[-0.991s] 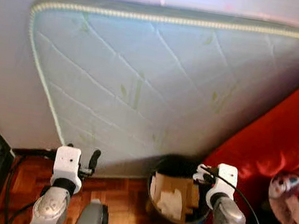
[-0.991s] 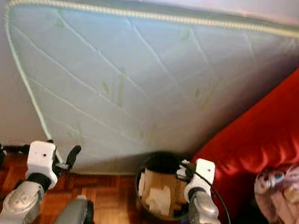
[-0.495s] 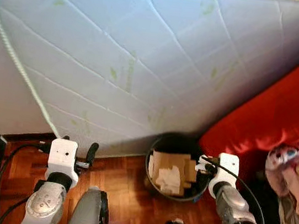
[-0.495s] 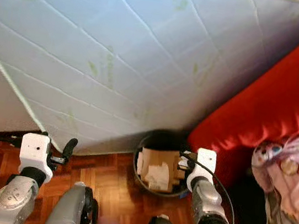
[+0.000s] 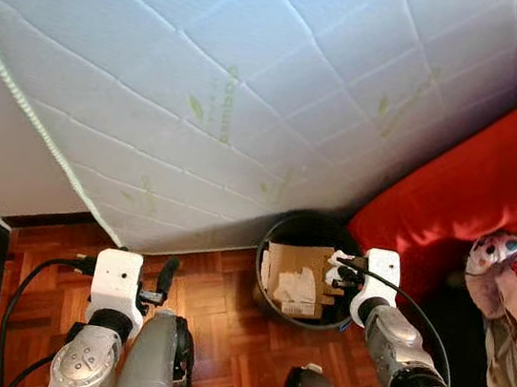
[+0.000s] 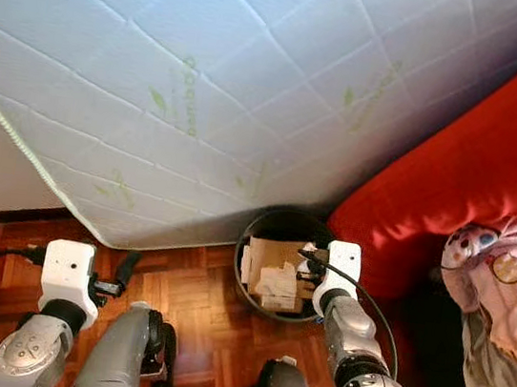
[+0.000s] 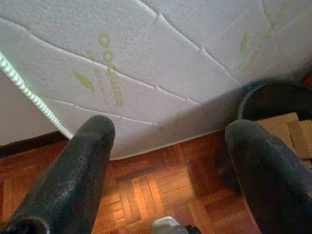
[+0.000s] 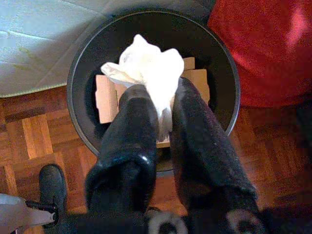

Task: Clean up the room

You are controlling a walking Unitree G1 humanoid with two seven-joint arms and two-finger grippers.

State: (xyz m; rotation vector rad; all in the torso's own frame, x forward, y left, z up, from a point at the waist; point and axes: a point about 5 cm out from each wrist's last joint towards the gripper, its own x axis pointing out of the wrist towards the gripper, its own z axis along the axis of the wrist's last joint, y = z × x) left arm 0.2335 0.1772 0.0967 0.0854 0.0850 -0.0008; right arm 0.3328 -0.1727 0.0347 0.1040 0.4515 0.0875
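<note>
One crumpled white tissue (image 8: 151, 78), pinched between the closed fingers of the right gripper (image 8: 163, 109), at centre frame of the right wrist view directly over the round black bin (image 8: 83, 58) and the cardboard pieces (image 8: 105, 97) lying inside; against a second ago the head camera has tilted down and closed in, the bin now at lower centre with the gripper over its rim, so the drop looks ready but not yet made. Right arm (image 5: 401, 344) reaches forward from the lower right. Left gripper (image 7: 168, 161), fingers spread and empty, idle over the wood floor (image 7: 146, 185) at lower left, beneath the leaning mattress (image 5: 207, 80); red sofa (image 5: 492, 178) at right.
</note>
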